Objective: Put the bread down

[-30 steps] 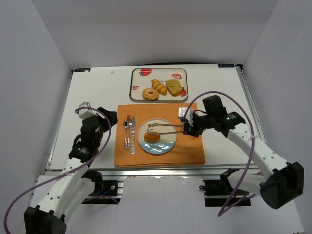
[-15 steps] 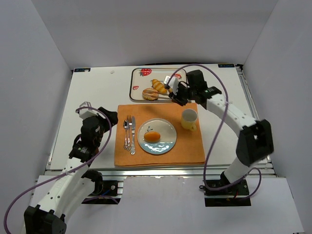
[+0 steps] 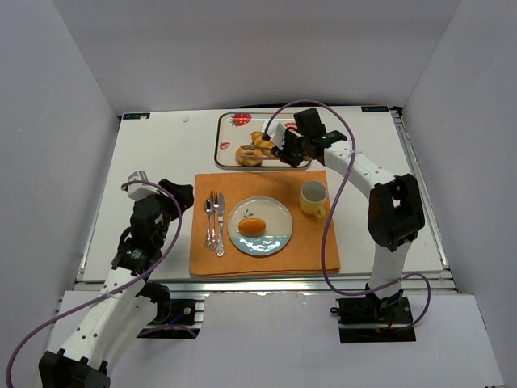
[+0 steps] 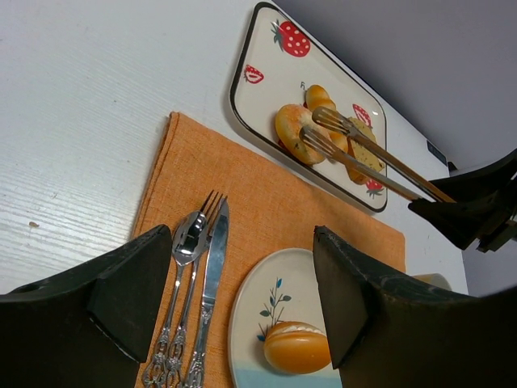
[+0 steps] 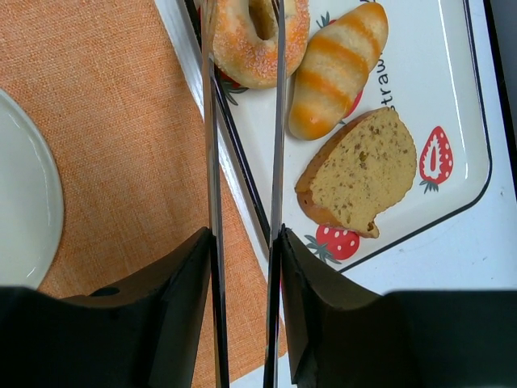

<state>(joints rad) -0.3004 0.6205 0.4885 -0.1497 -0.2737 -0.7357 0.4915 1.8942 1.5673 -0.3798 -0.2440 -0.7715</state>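
Note:
The oval golden-orange roll [image 3: 252,225] lies on the round plate [image 3: 276,236]; it also shows in the left wrist view [image 4: 297,347]. The ring-shaped bagel [image 3: 248,155] lies on the strawberry tray [image 3: 229,121]. My right gripper [image 3: 284,152] is shut on metal tongs [image 5: 212,162], whose two arms reach across the bagel [image 5: 258,36] either side of its hole. In the left wrist view the tong tips [image 4: 323,121] rest at the bagel [image 4: 291,133]. My left gripper [image 3: 174,194] is open and empty, left of the placemat, its jaws wide apart [image 4: 242,267].
The tray also holds a striped roll [image 5: 335,69] and a bread slice [image 5: 363,174]. A yellow mug [image 3: 313,196] stands on the orange placemat [image 3: 315,242], right of the plate. A spoon, fork and knife [image 3: 214,222] lie left of the plate.
The right arm swung the tongs from the roll on the plate back to the tray, then a little left onto the bagel. The roll stays on the plate. The left arm barely moved.

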